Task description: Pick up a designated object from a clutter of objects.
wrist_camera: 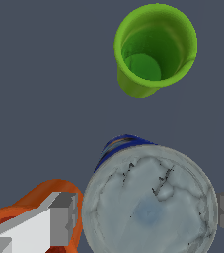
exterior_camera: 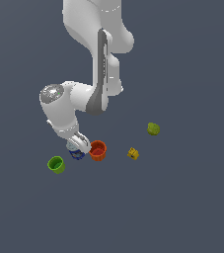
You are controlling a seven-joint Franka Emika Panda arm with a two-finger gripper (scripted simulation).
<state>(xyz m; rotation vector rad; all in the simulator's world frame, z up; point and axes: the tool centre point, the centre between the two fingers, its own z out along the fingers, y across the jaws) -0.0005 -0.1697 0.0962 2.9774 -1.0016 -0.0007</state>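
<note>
blue can (wrist_camera: 150, 207) between fingers (wrist_camera: 63, 220), upright

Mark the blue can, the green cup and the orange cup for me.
blue can (wrist_camera: 150, 207), wrist view, on its grey flat top.
green cup (wrist_camera: 155, 47), wrist view, on its inner wall.
orange cup (exterior_camera: 98, 150), exterior view, on its open mouth.

From here the light reads flat and even in both views, with no clear source. The counter (exterior_camera: 192, 207) is a uniform dull slate, carrying no distinct cast shadows. The arm (exterior_camera: 91, 49) shows soft shading and a faint sheen on its joint cap. The exterior view is coarse, small items pixelated. The wrist view is sharper; the can (wrist_camera: 150, 207) top looks mottled, without glare.
</note>
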